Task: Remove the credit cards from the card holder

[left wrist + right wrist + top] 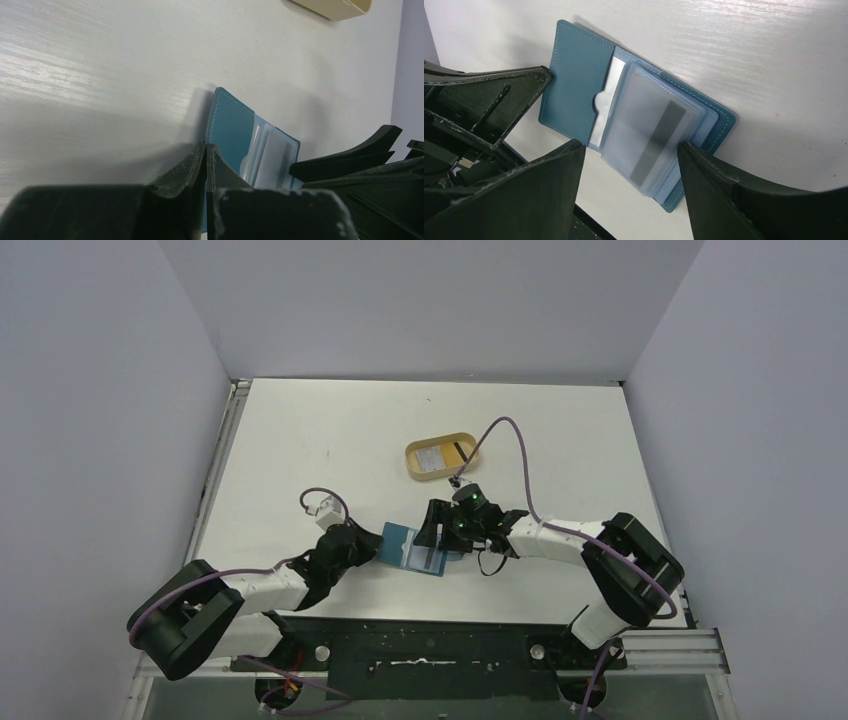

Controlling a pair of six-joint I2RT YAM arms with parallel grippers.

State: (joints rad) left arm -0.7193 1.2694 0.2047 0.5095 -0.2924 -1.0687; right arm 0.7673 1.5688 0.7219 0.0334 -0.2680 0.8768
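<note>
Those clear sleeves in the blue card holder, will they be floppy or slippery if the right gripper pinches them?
Probably floppy alone: the clear sleeves are thin, fanned film, though a striped card inside likely stiffens one. Their glossy sheen suggests slipperiness. The left gripper, shut on the card holder, should steady it.

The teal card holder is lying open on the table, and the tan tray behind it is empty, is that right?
Not quite: the tan tray is not empty. The top external view shows two cards in it, a whitish card and a gold card with a dark stripe. The rest holds: the teal card holder lies open on the table.
</note>
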